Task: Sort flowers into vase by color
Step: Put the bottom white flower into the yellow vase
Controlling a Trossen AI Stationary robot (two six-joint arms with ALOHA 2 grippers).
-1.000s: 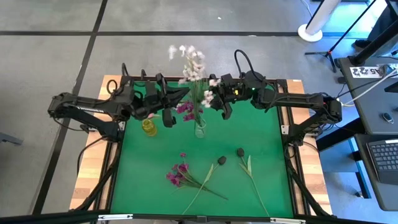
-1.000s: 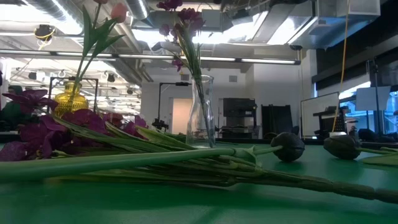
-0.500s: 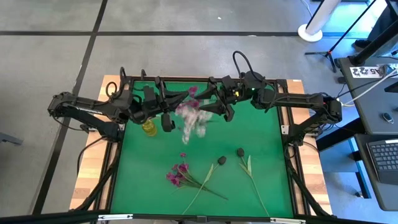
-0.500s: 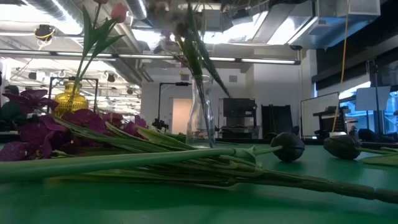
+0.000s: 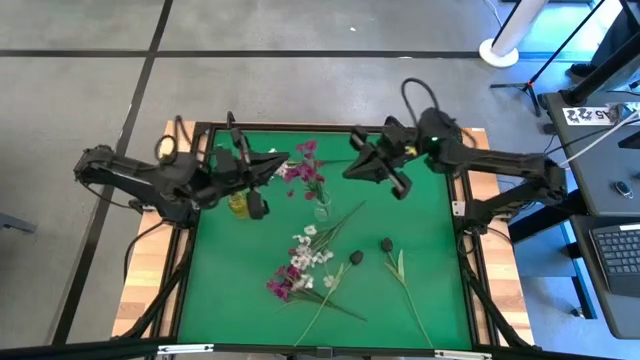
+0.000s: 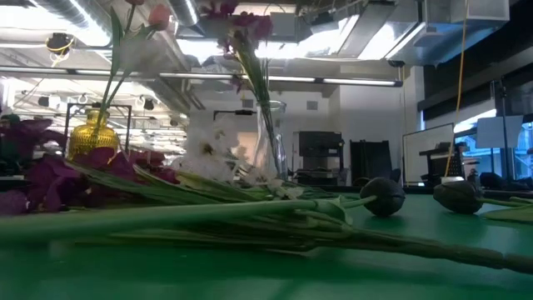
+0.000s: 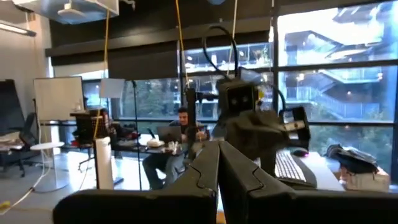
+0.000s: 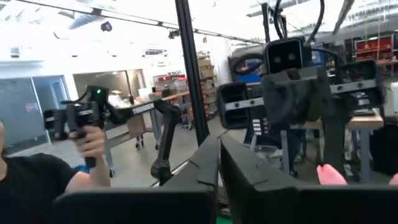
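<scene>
Here, a white-and-pale-pink flower sprig (image 5: 312, 247) lies flat on the green table mat (image 5: 420, 225), its thin green stem running diagonally from the blooms near the table's middle up toward the clear glass vase (image 5: 321, 208), just beside its base. Magenta flowers (image 5: 301, 172) stand upright in that vase, heads leaning toward the left arm. A small yellow vase (image 5: 239, 204) sits near the left gripper (image 5: 272, 163), whose fingers are pressed together and hold nothing. The right gripper (image 5: 352, 170) hovers at the far edge, fingers likewise closed and empty. More magenta sprigs (image 5: 284, 284) and two dark-headed stems (image 5: 386, 245) lie nearer the front, stems pointing toward the front edge.
</scene>
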